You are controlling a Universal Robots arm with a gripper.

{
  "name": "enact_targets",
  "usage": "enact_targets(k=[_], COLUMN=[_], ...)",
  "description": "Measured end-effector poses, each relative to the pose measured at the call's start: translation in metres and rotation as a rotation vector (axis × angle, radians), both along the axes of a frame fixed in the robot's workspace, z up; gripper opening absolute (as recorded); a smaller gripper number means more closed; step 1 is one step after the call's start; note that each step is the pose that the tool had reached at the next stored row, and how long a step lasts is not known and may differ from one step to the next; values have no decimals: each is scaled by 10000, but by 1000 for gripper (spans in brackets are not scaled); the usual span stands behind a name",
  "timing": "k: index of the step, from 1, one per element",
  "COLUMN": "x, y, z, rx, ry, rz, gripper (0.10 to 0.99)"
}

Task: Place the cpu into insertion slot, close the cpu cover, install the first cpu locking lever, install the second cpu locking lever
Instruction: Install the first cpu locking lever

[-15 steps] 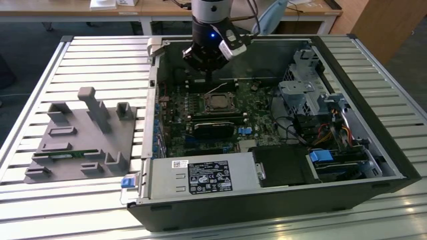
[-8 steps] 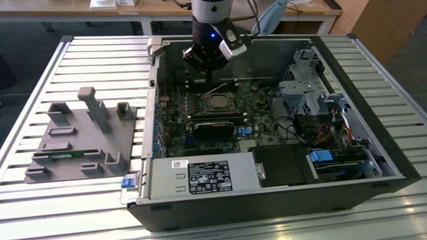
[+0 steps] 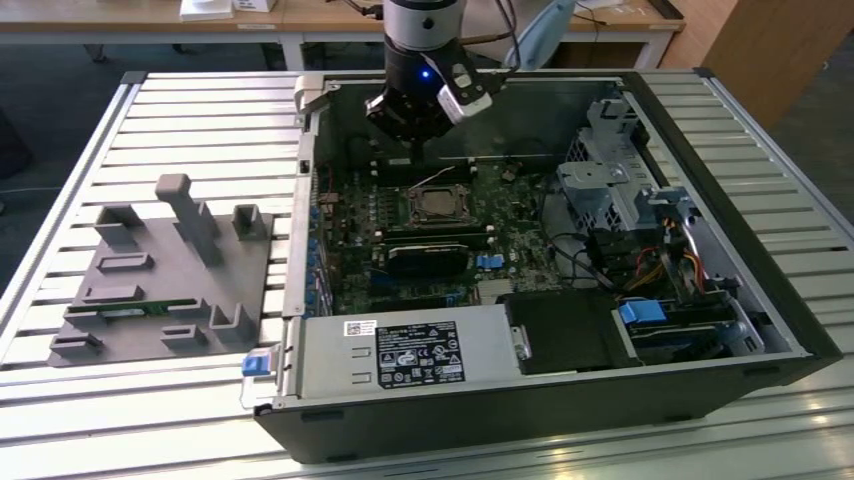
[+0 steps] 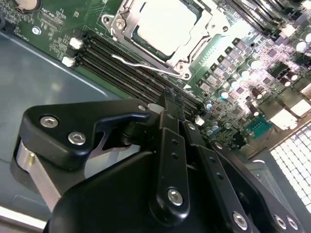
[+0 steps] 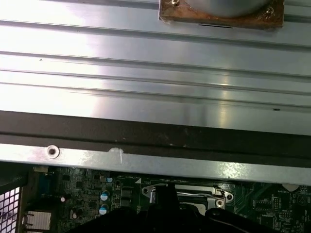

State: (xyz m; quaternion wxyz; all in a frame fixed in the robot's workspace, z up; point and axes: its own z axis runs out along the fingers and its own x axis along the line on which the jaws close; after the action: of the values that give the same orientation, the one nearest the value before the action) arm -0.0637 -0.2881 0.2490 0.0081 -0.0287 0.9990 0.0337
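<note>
While the arm point(image 3: 424, 40) hangs nearly straight down into the open grey computer case point(image 3: 534, 400), its pincer point(image 3: 422, 150) sits just behind the insertion slot point(image 3: 437, 205) on the green circuit board point(image 3: 514, 215), close above it. Nearest the lens in the second wrist view, the black fingers point(image 4: 171, 145) lie pressed together with nothing between them, their tips point(image 4: 167, 94) just short of a thin wire lever point(image 4: 138, 64) standing loose beside the socket. Beyond that lies the cpu point(image 4: 165, 24) — seated in the slot, its pale metal top framed by the cpu cover point(image 4: 119, 22), which lies flat around it. Long black memory strips point(image 4: 121, 63) run between fingers and socket. Further off, the first wrist view adds the case's dark edge point(image 5: 146, 133) and the ribbed tabletop point(image 5: 146, 73). On the exterior view's left, a grey parts fixture point(image 3: 160, 275) rests on the tabletop.
</note>
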Motion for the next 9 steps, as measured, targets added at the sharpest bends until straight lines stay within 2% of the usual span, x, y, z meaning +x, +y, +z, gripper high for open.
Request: enact_targets(k=[5,9], x=[13,70], y=[0,0], z=[-49,-89], rx=[44,56], ry=[0,3], rz=[-17,-17], gripper=[106,106])
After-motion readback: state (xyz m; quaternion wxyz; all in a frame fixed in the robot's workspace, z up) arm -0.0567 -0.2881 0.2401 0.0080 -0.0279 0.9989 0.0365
